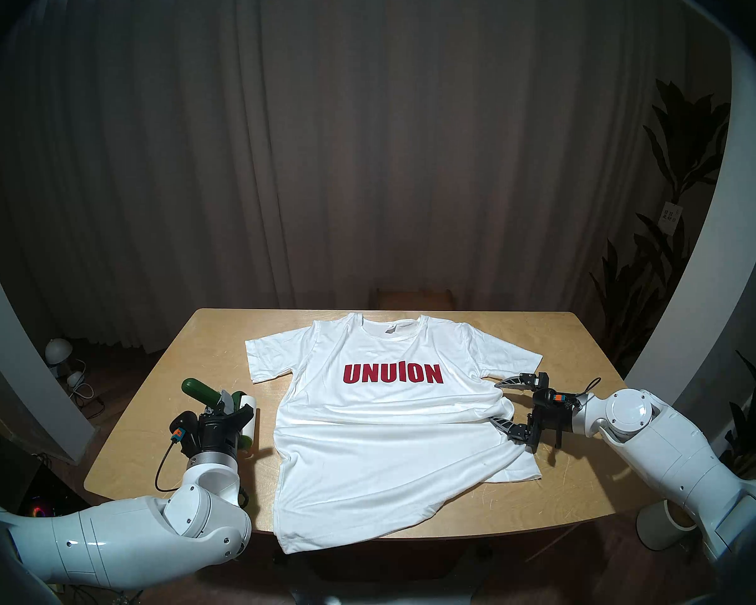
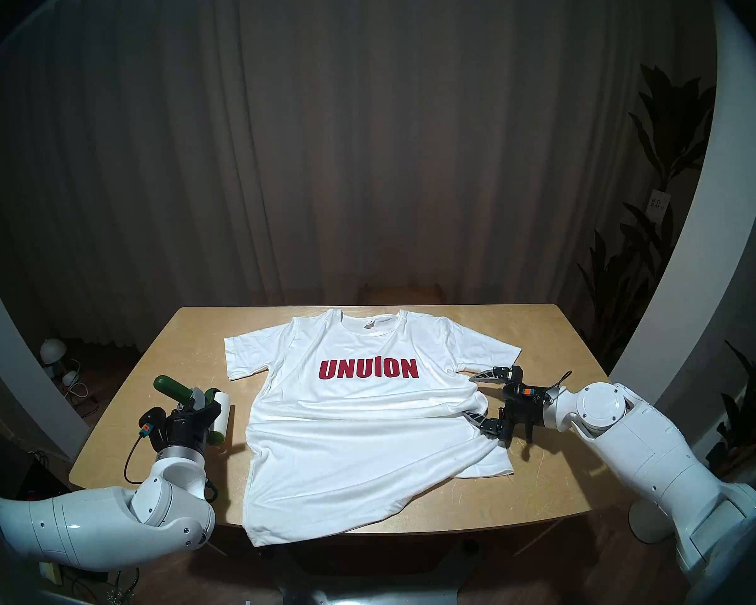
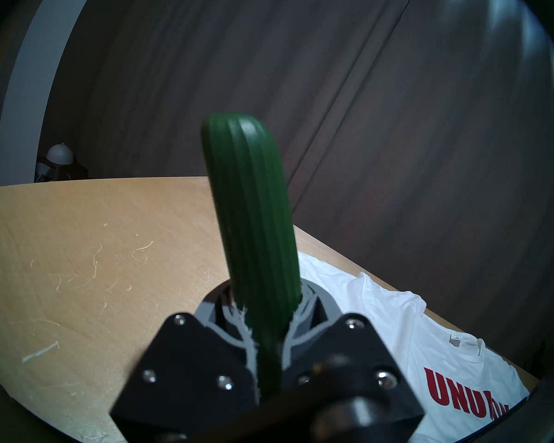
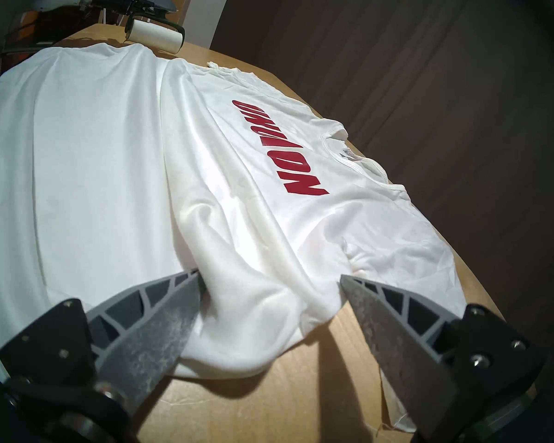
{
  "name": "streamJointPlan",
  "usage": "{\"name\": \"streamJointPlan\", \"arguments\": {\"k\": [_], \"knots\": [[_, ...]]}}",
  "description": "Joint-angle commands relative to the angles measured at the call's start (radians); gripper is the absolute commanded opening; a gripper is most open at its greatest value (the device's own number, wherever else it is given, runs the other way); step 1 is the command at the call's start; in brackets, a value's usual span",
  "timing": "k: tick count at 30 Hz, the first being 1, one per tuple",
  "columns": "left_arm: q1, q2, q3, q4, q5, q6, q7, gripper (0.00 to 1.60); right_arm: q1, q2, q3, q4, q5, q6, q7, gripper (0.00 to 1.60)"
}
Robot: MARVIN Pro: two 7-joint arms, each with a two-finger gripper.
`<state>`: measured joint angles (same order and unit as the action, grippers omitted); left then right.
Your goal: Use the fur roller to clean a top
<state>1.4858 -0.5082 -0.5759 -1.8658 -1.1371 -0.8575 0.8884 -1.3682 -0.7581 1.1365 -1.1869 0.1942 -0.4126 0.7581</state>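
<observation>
Left tool (image 1: 224,410) clamps fur roller (image 1: 219,405), handle pointing far-left; right tool (image 1: 500,403) wide.

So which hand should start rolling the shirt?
Left. The left hand already grips the lint roller beside the T-shirt; the right hand is open at its right edge.

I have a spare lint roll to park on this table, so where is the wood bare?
The table shows bare wood right of the T-shirt, behind the open right gripper, and along the near right edge. The far left corner, behind the fur roller held in the left gripper, is free too. The middle is covered by the shirt.
</observation>
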Motion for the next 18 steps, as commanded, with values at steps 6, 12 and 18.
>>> {"name": "streamJointPlan", "arguments": {"k": [6, 12, 18], "knots": [[-0.029, 0.129, -0.026, -0.084, 0.041, 0.033, -0.060, 0.00, -0.105, -0.014, -0.072, 0.102, -0.027, -0.008, -0.048, 1.60], [-0.035, 0.180, -0.035, -0.103, 0.039, 0.052, -0.092, 0.00, -0.109, -0.039, -0.082, 0.081, 0.005, -0.025, -0.092, 1.60], [-0.037, 0.209, -0.039, -0.099, 0.024, 0.069, -0.119, 0.00, -0.128, -0.019, -0.110, 0.043, 0.018, -0.033, -0.101, 1.60]]}}
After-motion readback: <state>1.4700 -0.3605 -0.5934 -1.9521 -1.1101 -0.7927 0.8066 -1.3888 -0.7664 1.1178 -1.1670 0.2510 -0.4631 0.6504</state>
